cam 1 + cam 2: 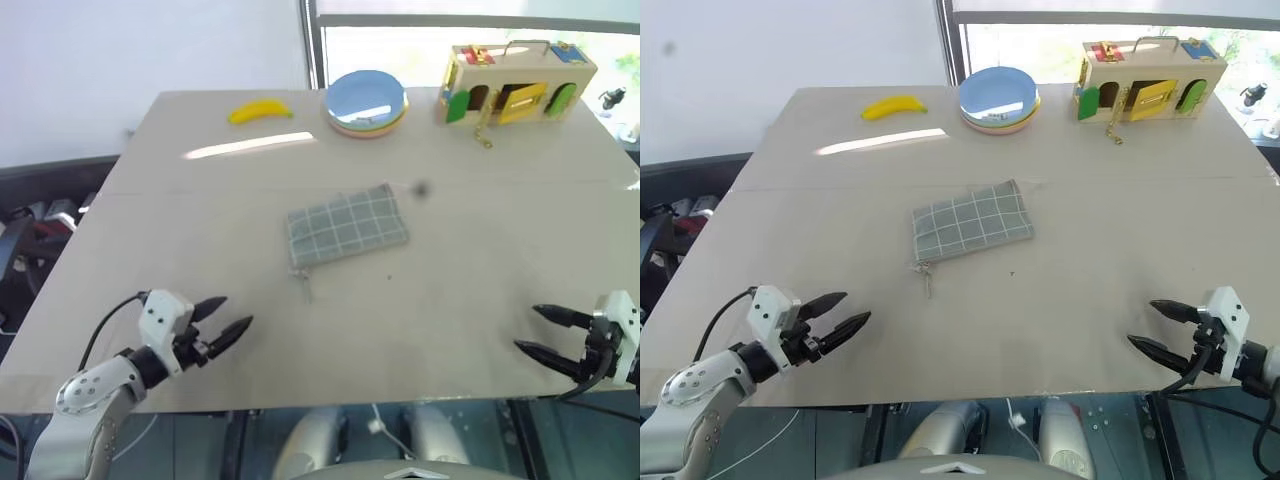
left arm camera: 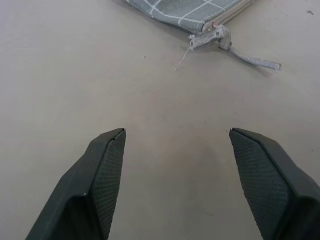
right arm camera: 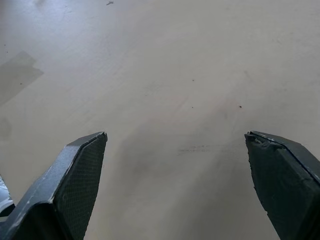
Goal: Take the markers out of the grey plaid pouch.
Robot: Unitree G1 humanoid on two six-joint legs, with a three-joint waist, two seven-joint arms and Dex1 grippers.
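Both grippers (image 1: 832, 312) (image 1: 1158, 327) gape empty; grey plaid pouch (image 1: 971, 221) lies crosswise, zipper pull (image 1: 927, 279) nearest

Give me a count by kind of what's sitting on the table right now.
Fabric pouch: 1, the grey plaid pouch
Fruit: 1, the banana
Dishes: 1 stack of plates, number of plates unclear
Wooden toys: 1, the latch box
Total: 4 items on the table; no markers are visible outside the pouch.
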